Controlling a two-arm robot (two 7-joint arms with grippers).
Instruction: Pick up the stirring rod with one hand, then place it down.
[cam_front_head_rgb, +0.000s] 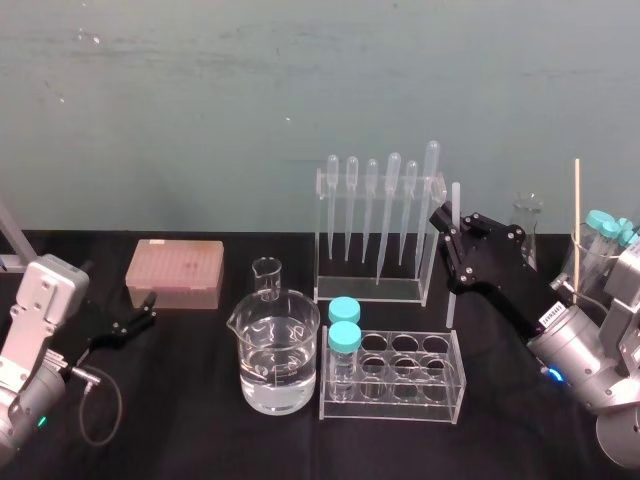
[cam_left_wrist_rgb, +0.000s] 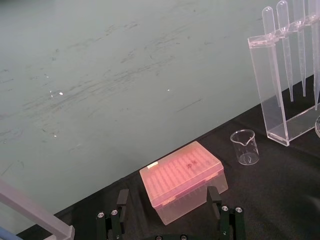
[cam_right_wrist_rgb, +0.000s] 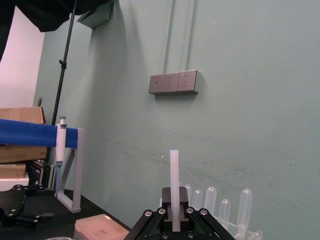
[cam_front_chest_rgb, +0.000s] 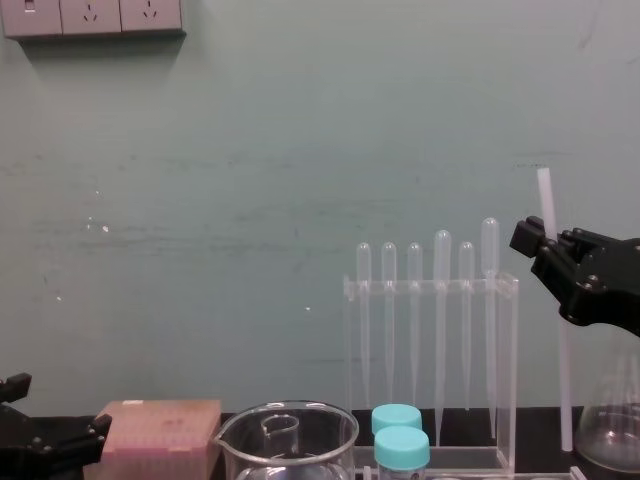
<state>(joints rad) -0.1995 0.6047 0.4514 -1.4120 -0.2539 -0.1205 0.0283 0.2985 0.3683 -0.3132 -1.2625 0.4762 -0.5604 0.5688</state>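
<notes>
The right gripper (cam_front_head_rgb: 447, 228) clamps the stirring rod (cam_front_head_rgb: 449, 300) upright between its fingers, just right of the pipette rack (cam_front_head_rgb: 365, 291). The left gripper (cam_front_head_rgb: 148, 311) sits at near left, fingers apart, empty.

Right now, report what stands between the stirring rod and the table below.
Nothing visible beneath it. The right claw holds the stirring rod upright over bare black table, close beside the pipette rack and behind the test tube rack. The left claw rests far left.
</notes>
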